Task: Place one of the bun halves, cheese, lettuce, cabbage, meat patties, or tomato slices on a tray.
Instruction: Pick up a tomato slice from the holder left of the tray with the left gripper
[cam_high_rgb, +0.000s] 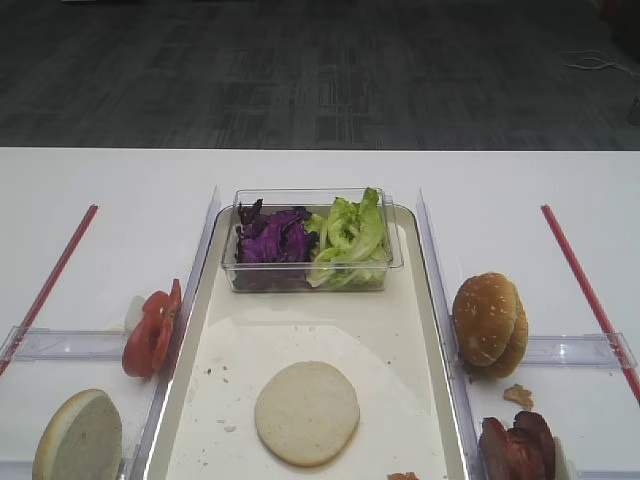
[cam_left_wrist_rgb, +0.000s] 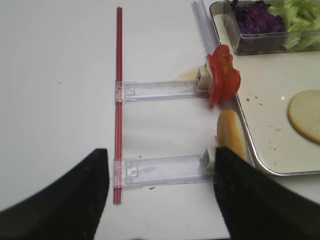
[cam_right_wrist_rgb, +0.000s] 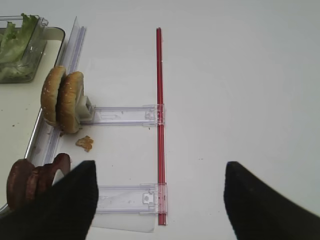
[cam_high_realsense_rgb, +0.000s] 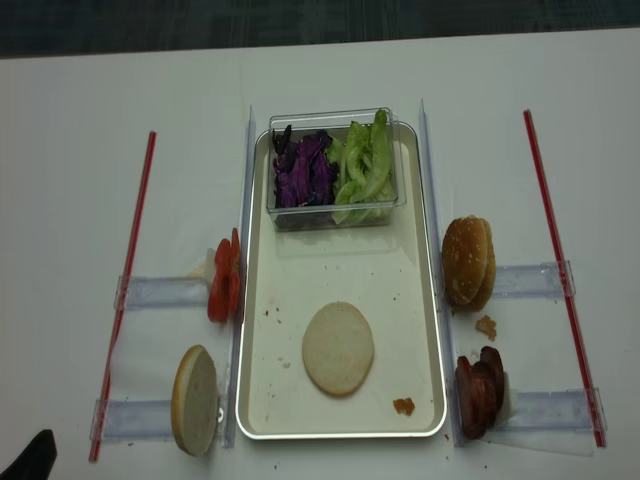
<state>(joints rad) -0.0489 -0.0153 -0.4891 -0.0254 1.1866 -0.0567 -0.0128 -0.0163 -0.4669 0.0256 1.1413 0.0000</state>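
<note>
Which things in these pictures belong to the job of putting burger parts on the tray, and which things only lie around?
For the job: tray, pale bun half lying on it, sesame bun halves, second pale bun half, tomato slices, meat patties, lettuce, cabbage.

Lying about: red rods, clear rails, crumb.

Even, bright overhead light; shadows under my view are faint. The table (cam_high_realsense_rgb: 80, 120) washes out white. My fingers (cam_left_wrist_rgb: 55, 200) sit blurred and dark close to the lens.
</note>
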